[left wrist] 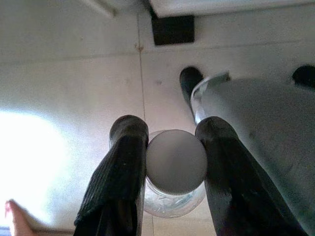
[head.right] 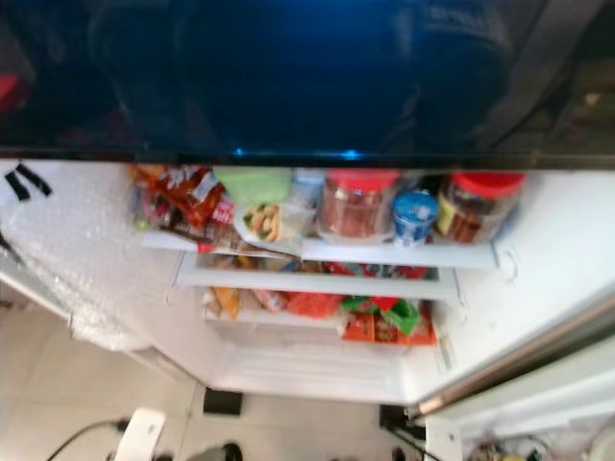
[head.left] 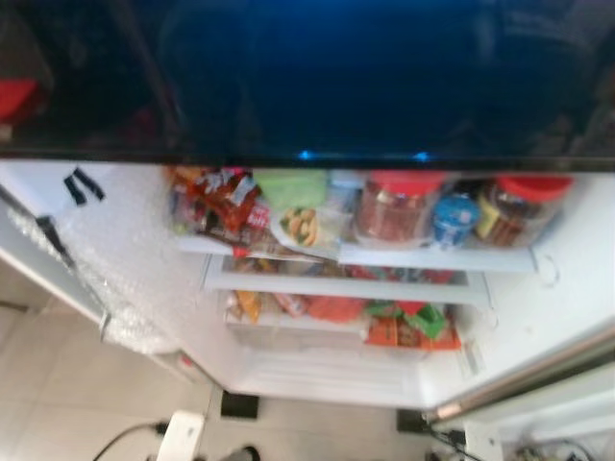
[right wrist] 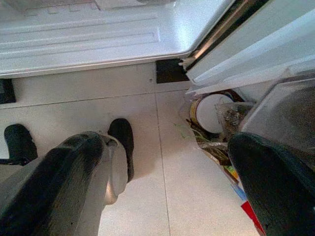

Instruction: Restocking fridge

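The robot stood before the open fridge, looking down past a dark glossy upper panel into the lit compartment. The left claw hung low over the tiled floor, its two black fingers pinching a clear glass jar with a pale grey lid from both sides, just under the lid. The right claw also hung near the floor, spread wide and holding nothing, beside some clutter at the foot of the fridge door.

The top shelf looked nearly full: red-lidded jars, a blue tub, a green-topped pack and snack packets stood side by side. The shelf below and the lower bin held more packets.

To carry this step off well, I judged the left arm should lift the jar upright and clear of the fridge's lower lip before reaching in, keeping the grip firm, since a smooth glass jar held high up could swing or slip. A gap should be chosen first; the blurred head views did not show one plainly, so the top shelf seemed a poor choice and a lower level likelier.
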`<state>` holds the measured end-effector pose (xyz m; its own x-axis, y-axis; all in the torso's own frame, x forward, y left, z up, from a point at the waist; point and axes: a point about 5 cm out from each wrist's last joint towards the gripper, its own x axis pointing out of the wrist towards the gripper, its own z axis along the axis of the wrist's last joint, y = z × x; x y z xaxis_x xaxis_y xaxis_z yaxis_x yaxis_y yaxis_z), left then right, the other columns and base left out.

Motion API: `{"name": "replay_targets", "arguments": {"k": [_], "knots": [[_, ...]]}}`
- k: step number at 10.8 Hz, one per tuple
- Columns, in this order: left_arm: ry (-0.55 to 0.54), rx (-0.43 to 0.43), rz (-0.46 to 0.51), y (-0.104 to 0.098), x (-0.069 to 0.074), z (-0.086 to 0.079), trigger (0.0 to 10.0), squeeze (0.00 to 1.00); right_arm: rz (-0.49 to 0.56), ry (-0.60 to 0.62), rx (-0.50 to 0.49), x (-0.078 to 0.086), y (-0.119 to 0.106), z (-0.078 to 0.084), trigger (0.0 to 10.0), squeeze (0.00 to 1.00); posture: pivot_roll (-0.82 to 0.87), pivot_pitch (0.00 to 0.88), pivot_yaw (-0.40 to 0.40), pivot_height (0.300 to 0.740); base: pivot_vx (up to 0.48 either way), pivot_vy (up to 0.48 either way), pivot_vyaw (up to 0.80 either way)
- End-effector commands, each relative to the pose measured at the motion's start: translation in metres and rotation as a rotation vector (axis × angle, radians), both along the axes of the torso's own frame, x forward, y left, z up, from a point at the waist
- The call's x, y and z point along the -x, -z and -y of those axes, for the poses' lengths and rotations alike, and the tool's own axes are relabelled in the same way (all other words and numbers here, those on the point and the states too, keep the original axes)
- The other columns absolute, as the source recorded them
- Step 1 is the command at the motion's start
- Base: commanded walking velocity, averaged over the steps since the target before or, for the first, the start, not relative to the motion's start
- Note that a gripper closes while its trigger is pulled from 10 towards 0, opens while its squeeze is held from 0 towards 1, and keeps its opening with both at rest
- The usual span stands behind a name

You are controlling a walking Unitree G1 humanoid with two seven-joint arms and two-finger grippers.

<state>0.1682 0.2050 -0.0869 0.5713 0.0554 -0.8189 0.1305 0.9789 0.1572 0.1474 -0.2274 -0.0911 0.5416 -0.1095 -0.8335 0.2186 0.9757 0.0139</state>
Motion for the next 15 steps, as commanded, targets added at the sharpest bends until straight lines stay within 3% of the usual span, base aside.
{"name": "replay_targets", "arguments": {"k": [1,6,11,14,15], "knots": [[0.01,-0.002,-0.047,0.005,0.012,-0.001,10.0,0.0,-0.02,0.03,0.038,0.006,-0.001,0.013,10.0,0.0,-0.06,0.177,0.031,0.74,0.0,0.0,0.0],[0.02,-0.005,-0.046,0.006,0.012,0.001,10.0,0.0,-0.024,0.032,0.039,0.007,-0.001,0.014,10.0,0.0,-0.06,0.179,0.027,0.74,0.0,-0.31,0.0],[0.03,0.008,-0.028,0.004,0.008,0.004,10.0,0.0,-0.029,0.03,0.04,0.007,-0.001,0.014,10.0,0.0,-0.06,0.179,0.027,0.74,0.0,0.0,-0.23],[0.105,0.001,0.126,-0.012,-0.021,0.006,10.0,0.0,-0.023,0.028,0.033,0.007,-0.001,0.014,10.0,0.0,-0.06,0.18,0.029,0.74,0.0,0.0,0.0],[0.105,0.001,0.126,-0.012,-0.021,0.006,10.0,0.0,-0.023,0.028,0.033,0.007,-0.001,0.014,10.0,0.0,-0.06,0.18,0.029,0.74,0.0,0.0,0.0]]}}
